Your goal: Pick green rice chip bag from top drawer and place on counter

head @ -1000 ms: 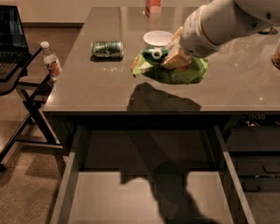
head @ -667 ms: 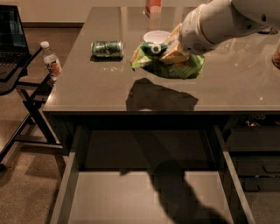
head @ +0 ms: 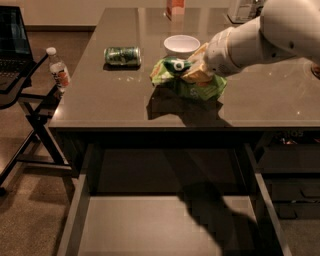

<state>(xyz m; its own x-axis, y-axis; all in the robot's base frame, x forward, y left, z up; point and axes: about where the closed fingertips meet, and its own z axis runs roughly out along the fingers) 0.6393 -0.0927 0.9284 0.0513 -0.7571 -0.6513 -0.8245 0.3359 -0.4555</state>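
Glossy grey counter (head: pixel 115 102) carries a green can (head: pixel 122 56) on its side toward 10 o'clock, a white bowl (head: pixel 181 45) at 12, and the green rice chip bag (head: pixel 202 90) at centre, pinched in the closed gripper (head: pixel 197 74), the top drawer (head: pixel 140 225) open at 6 o'clock.

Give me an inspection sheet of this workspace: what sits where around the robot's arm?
Surface: counter, glossy grey, shadow under the bag.
Job's things: green rice chip bag over the counter beside the white bowl; top drawer pulled open, nothing seen inside.
Clutter: green can on its side; white bowl; orange item at the far edge.
Grippers: gripper at the bag's top, on the white arm end.
Cables: nothing seen.
Surroundings: water bottle and laptop at picture left; small dark drawers at picture right.
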